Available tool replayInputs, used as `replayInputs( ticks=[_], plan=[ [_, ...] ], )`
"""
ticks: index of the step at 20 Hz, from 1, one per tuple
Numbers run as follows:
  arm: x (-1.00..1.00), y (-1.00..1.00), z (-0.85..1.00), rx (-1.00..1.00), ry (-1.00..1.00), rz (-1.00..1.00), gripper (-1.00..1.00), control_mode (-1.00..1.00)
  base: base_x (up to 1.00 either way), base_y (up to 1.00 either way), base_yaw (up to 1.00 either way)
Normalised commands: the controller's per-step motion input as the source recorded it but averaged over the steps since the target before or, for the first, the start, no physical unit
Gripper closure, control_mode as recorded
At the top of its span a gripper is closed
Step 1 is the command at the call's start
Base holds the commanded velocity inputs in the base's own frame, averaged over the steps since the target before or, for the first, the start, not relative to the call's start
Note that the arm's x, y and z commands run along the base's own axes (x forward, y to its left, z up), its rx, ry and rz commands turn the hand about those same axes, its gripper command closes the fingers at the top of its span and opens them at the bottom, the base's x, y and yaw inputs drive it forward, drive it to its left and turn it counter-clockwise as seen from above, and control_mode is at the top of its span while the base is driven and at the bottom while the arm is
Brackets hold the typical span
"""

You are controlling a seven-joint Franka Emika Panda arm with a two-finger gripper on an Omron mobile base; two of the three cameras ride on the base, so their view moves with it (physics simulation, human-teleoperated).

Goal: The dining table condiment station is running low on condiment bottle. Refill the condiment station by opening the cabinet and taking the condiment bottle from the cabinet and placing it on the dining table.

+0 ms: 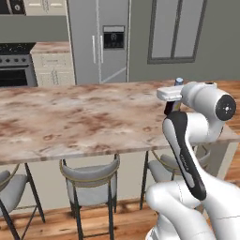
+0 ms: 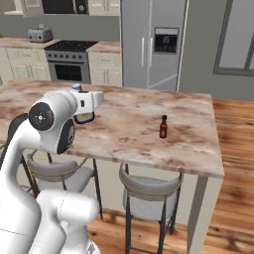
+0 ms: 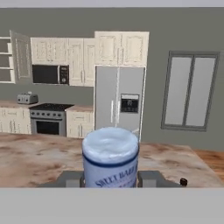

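While the gripper [image 3: 110,178] holds the bottle [image 3: 110,157]: its fingers [image 3: 148,178] are clamped on the bottle's two sides, high on the body, with the pale cap standing free above them.
Bottle: upright in the grasp, over the desk [image 2: 149,114] around the middle of its depth. From the right base view I cannot tell whether its base touches the marble.
Desk: a broad bare slab with plenty of room. The other bottle [image 2: 163,126], small and dark, stands well apart toward the far end.
Cabinet [image 3: 13,59]: on the far wall, door swung open, so I judge the fetching done and only the setting down left.
Risk, early release: if the fingers part while the base is off the marble, the bottle could drop, bounce and topple. It looks narrow for its height.
Risk, edge: it hangs over about the middle of the desk's depth. Set down there and nudged as the gripper pulls away, it could still roll off toward the stools [image 1: 91,176].
Risk, pressing: driving down too far would jam the base into the slab and could twist the bottle in the grasp.
Risk, withdrawal: a sideways pull before the fingers are fully apart would drag the bottle over.
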Motion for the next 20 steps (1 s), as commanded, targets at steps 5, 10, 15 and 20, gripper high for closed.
replayInputs(
  ticks=[5,10,15,20],
  plan=[
    [0.00,0.00,0.00,0.00,0.00,0.00,1.00,1.00,0.53,-0.42,0.06],
    [0.00,0.00,0.00,0.00,0.00,0.00,1.00,1.00,0.67,0.00,0.03],
    [0.24,0.22,-0.19,0.15,0.32,0.07,1.00,-1.00,0.00,0.00,0.00],
    [0.10,0.09,-0.23,0.24,0.61,0.29,1.00,-1.00,0.00,0.00,0.00]
  ],
)
